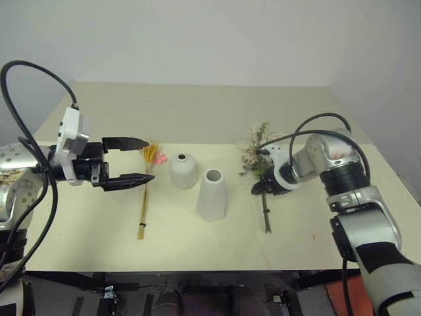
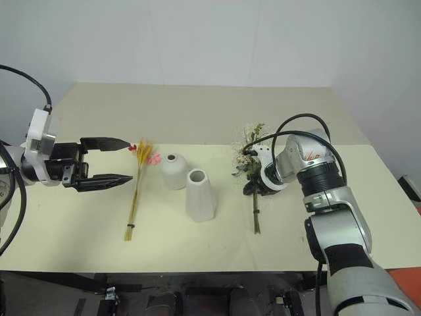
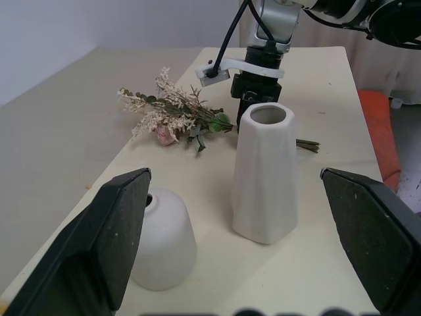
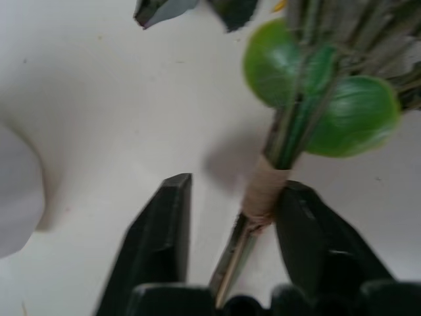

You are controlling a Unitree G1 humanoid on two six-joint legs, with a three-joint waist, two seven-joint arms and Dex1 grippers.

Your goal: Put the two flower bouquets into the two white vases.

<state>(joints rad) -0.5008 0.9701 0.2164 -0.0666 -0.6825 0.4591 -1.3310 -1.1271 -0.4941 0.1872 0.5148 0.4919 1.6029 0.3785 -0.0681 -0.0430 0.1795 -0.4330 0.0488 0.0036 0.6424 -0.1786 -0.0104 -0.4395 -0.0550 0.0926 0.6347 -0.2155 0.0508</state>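
**Status: 0 of 2 bouquets placed; right arm at pickup**

Left gripper [image 1: 148, 160]: hangs above the table [image 1: 79, 224], fingers spread wide, nothing between them. Tips point toward the blooms of the slim bouquet [image 1: 145, 194].

Slim bouquet: lies flat on the table, straw stems toward the near edge, red and pink blooms at the far end. Not grasped.

Short domed vase [image 1: 183, 170]: upright, mouth empty, just right of the slim bouquet.

Tall tapered vase [image 1: 212, 195]: upright, mouth empty, nearer the front edge and touching nothing.

Bushy bouquet [image 1: 255, 153]: lies on the table right of both vases, stem pointing to the near edge.

Right gripper [image 4: 233, 217]: down at the wrapped stem of this bouquet, fingers straddling it. One finger touches the binding; a gap remains on the other side. Jaws partly closed, grip not yet complete.

Assessment: both vases await flowers. Remaining work: secure and lift the bushy bouquet, insert stem-first, then repeat with the slim bouquet.
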